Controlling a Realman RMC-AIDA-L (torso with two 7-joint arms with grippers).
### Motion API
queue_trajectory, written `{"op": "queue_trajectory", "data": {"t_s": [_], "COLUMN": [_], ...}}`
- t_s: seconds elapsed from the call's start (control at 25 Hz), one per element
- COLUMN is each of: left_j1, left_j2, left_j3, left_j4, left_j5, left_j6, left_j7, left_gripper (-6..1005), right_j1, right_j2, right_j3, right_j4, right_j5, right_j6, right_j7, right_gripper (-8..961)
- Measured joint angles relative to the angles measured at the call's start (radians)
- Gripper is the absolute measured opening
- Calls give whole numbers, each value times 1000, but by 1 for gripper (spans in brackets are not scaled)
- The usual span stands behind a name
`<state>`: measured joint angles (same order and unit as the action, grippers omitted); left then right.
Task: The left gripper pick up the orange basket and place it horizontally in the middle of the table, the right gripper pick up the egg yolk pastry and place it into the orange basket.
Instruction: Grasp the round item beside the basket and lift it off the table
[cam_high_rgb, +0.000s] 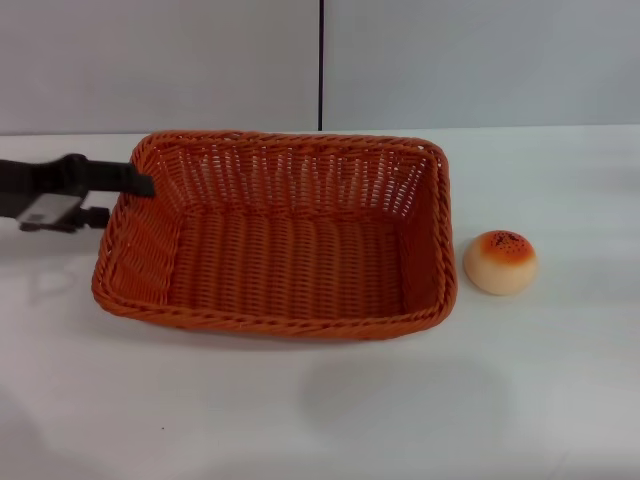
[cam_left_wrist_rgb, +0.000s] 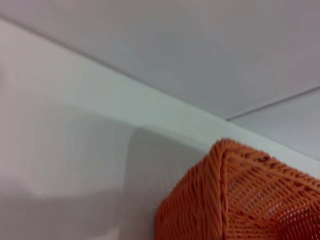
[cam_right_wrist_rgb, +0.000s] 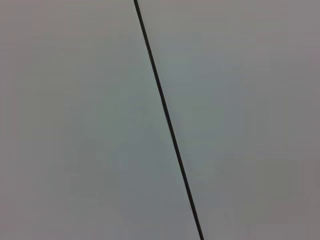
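Note:
The orange basket lies flat and empty on the white table, its long side running left to right. My left gripper reaches in from the left edge at the basket's left rim. Its two black fingers stand apart; the upper one's tip overlaps the rim, the lower one stops just outside the wall. The left wrist view shows only a corner of the orange basket. The egg yolk pastry sits on the table just right of the basket, not touching it. My right gripper is out of view.
A grey wall with a dark vertical seam stands behind the table's far edge. The right wrist view shows only that wall and its seam. Bare tabletop lies in front of the basket and around the pastry.

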<state>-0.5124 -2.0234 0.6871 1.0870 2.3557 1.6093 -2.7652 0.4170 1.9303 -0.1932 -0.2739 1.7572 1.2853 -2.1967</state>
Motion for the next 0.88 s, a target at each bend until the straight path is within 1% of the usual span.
{"op": "queue_trajectory", "data": {"t_s": [0.04, 0.12, 0.16, 0.24, 0.28, 0.32, 0.44, 0.48, 0.52, 0.56, 0.64, 0.68, 0.72, 0.8, 0.84, 0.88], "left_j1": [0, 0, 0, 0, 0, 0, 1, 16, 16, 30, 30, 47, 91, 120, 120, 156], "left_j2": [4, 4, 15, 20, 20, 20, 22, 24, 24, 14, 14, 0, -27, -32, -32, -34], "left_j3": [-9, -9, -54, -101, -101, -101, -116, -180, -180, -188, -188, -193, -200, -207, -207, -213], "left_j4": [1, 1, 4, 4, 4, 4, 4, 2, 2, 5, 5, 6, -22, -60, -60, -124], "left_j5": [-2, -2, -4, -18, -18, -18, -26, -101, -101, -135, -135, -187, -334, -430, -430, -557], "left_j6": [1, 1, 6, 6, 6, 6, 4, -55, -55, -95, -95, -138, -184, -197, -197, -209], "left_j7": [11, 11, 66, 111, 111, 111, 130, 284, 284, 357, 357, 441, 653, 793, 793, 941], "left_gripper": [777, 816, 836, 836, 836, 836, 835, 835, 835, 835, 835, 834, 834, 834, 834, 834], "right_j1": [1, 1, 1, 1, 0, 0, -1, -2, -2, -3, -6, -8, -8, -9, -10, -15], "right_j2": [1, 2, 4, 7, 15, 15, 31, 43, 43, 50, 64, 77, 77, 85, 87, 94], "right_j3": [0, 0, 0, 0, 0, 0, 0, 0, 0, 0, -8, -24, -24, -52, -65, -90], "right_j4": [-2, -3, -4, -7, -18, -18, -41, -55, -55, -64, -88, -116, -116, -133, -134, -140], "right_j5": [0, 1, 1, 2, 2, 2, 3, 3, 3, 4, 2, -11, -11, -31, -36, -41], "right_j6": [0, 0, 0, 0, 0, 0, 4, 8, 8, 10, 11, 12, 12, 12, 12, 21], "right_j7": [0, 0, 0, 0, 0, 0, 1, 1, 1, 3, 9, 23, 23, 41, 45, 48], "right_gripper": [617, 617, 617, 617, 616, 616, 616, 616, 616, 616, 616, 616, 616, 616, 616, 616]}}
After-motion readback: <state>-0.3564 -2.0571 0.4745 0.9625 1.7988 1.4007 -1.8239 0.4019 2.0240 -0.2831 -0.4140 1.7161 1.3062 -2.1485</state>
